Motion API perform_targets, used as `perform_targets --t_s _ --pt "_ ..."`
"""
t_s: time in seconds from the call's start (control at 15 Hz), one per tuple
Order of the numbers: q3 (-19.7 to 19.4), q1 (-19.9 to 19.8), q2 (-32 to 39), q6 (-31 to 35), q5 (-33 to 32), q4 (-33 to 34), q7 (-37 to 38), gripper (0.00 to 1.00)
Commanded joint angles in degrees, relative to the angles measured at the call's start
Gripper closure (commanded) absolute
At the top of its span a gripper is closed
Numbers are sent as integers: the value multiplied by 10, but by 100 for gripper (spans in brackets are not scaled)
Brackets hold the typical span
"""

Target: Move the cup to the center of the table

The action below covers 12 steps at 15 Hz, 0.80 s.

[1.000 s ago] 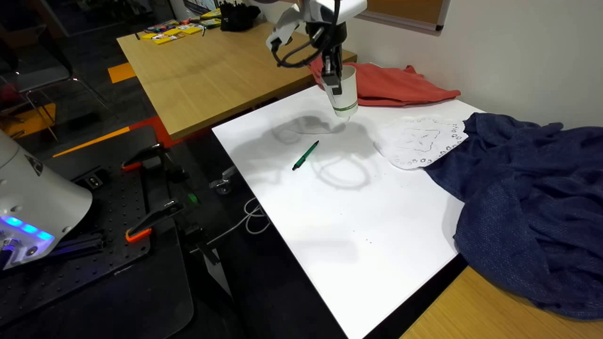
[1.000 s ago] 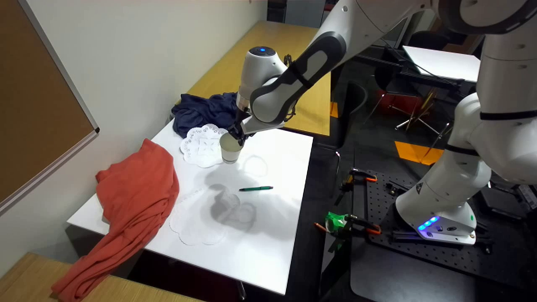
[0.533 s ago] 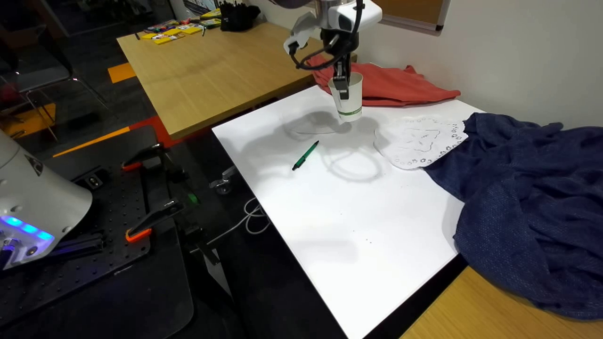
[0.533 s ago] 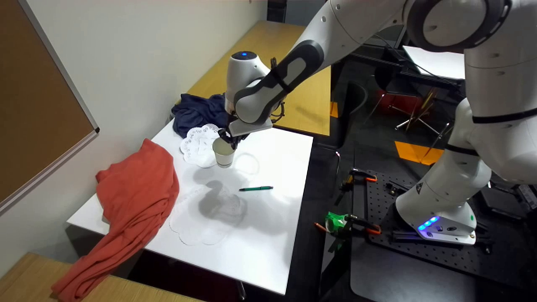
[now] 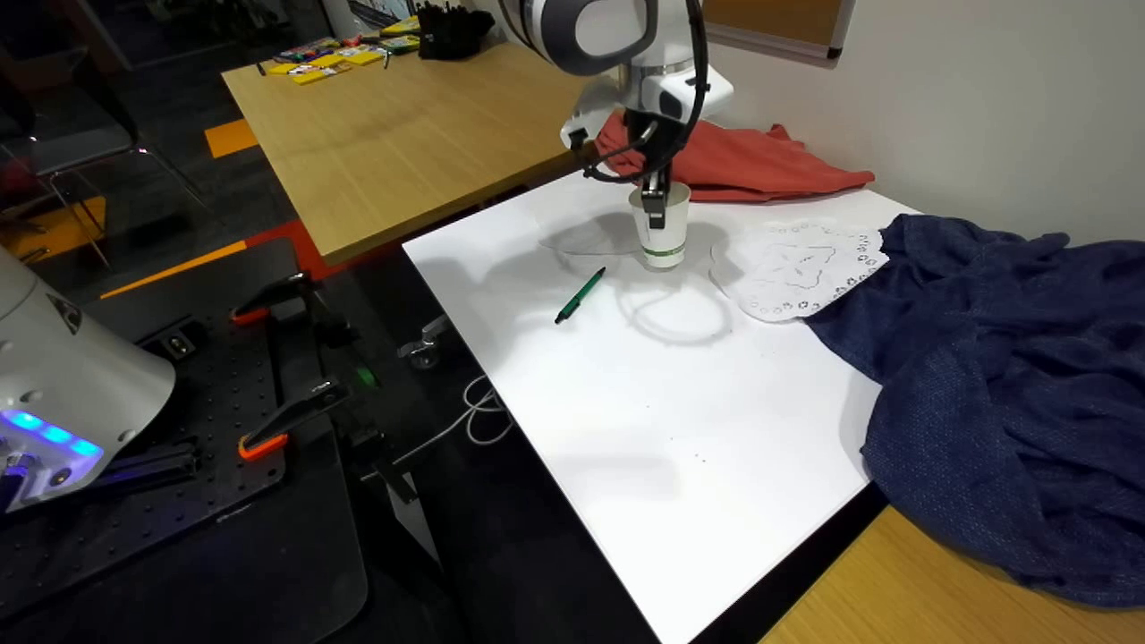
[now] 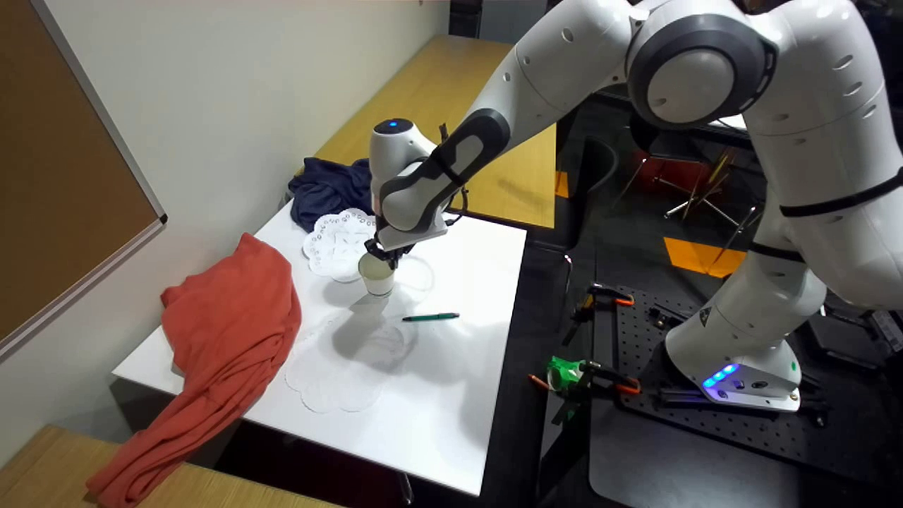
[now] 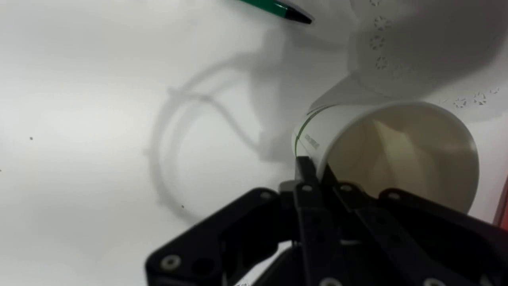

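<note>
Cup (image 7: 391, 155) is pinched by its wall in my hand (image 7: 318, 172). I hold it over the white desk (image 5: 626, 429), near the green pen (image 5: 580, 295); whether its base touches, I cannot tell.

Surface (image 5: 608, 420) bright in both exterior views; in an exterior view, near-blank white toward 5 o'clock. Soft, overlapping grey shadows beneath arm (image 6: 578, 56); light apparently from above. In an exterior view, paper mat (image 6: 331, 384) toward 7 o'clock pale, edge faint. Floor (image 6: 624, 238) dim in both exterior views, detail lost. Blue lamps (image 5: 55, 436) glow near 9 o'clock. Wrist view greyer, slightly soft: doubled loop of shadow toward 9 o'clock, dark blotch toward 2, pale streak inside cup (image 7: 393, 153), hand (image 7: 318, 173) near-black, screws (image 7: 170, 262) blurred.
</note>
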Motion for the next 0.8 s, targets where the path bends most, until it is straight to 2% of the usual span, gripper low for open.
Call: perform_targets --t_s 0.0,0.13,0.4,0.67,0.73 --pt "-3 0 26 -26 6 39 13 71" --pt "-3 1 28 -24 6 42 12 63" --pt "-2 2 10 -12 5 22 5 33" --pt "0 6 -40 -16 0 -26 -11 2" --pt "-1 8 -53 -14 -1 -38 -11 1"
